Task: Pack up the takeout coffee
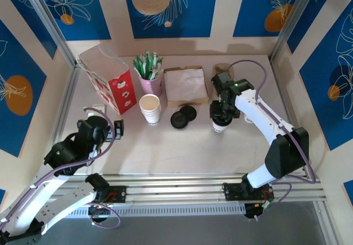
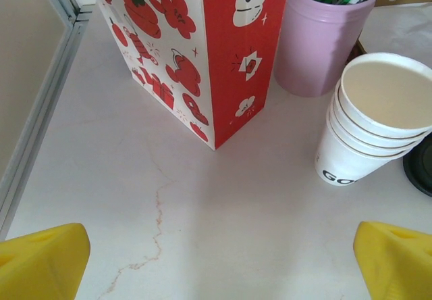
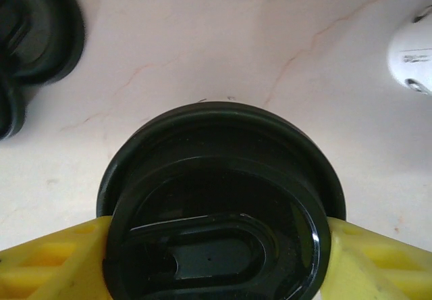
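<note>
The takeout coffee [image 1: 220,126] is a white paper cup with a black lid [image 3: 216,198], right of the table's middle. My right gripper [image 1: 222,115] holds it from above. Its yellow fingers [image 3: 54,259] press the cup on both sides just under the lid, so it is shut on it. The cup's base is up off the table. The red-and-white paper bag [image 1: 110,82] stands open at the back left. My left gripper [image 1: 113,128] hovers high in front of the bag [image 2: 202,50], open, with bare table between its fingertips [image 2: 40,259].
A stack of lidless white cups [image 1: 150,108] stands mid-table, and loose black lids [image 1: 183,116] lie right of it. Behind are a pink cup of green sticks [image 1: 150,79] and a brown box of napkins [image 1: 186,85]. A small white object [image 3: 412,57] lies right of the held cup.
</note>
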Motion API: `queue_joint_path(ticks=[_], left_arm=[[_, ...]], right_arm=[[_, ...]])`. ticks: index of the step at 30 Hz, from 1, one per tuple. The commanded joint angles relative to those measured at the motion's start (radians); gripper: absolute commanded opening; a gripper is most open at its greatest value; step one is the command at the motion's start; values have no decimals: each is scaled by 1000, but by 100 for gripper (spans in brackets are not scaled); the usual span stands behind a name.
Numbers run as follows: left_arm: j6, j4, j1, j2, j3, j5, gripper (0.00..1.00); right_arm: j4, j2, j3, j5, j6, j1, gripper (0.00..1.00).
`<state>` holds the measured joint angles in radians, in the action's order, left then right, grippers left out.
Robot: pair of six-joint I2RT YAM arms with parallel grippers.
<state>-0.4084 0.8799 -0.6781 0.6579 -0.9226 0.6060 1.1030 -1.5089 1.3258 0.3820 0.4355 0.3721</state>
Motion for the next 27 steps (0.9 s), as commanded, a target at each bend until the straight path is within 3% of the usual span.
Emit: queue_joint_path(ticks=[1,4,15,27], left_arm=[[26,-1,7,6,5,-21,100],[28,-2,6,10,7,-28,100],[26,-1,7,16,7,-34,100],[29,1,7,30,6,-42,100]], right_arm=[[-37,-1,-2,-20,-8,-70,67],[-45,-43,24,-47,3,-142,67],[-66,-123,83,-95,18,-246,72],[-68,-134,82,-112,17,-266,78]])
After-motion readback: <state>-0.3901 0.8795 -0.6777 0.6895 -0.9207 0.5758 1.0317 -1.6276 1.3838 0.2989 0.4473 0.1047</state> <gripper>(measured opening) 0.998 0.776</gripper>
